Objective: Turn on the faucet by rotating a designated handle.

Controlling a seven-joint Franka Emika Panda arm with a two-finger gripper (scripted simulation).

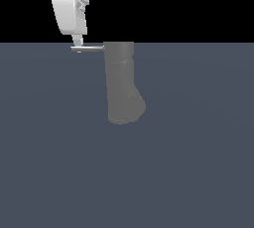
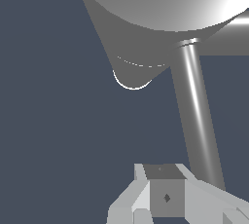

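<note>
The faucet (image 1: pixel 121 83) is a thick matte grey column with a bulged lower end, standing in the middle of the exterior view. Its handle (image 1: pixel 88 48), a thin grey rod, sticks out from the top of the column toward the exterior view's left. My white gripper (image 1: pixel 79 42) hangs just above the rod's outer end, with its tip touching or nearly touching it. In the wrist view the faucet (image 2: pixel 160 9) fills the far part and the handle (image 2: pixel 194 111) runs from it alongside my gripper (image 2: pixel 165 186). The fingers are together, with nothing between them.
A flat dark blue-grey floor (image 1: pixel 198 172) spreads all around the faucet. Black background lies above the horizon. No other objects are in view.
</note>
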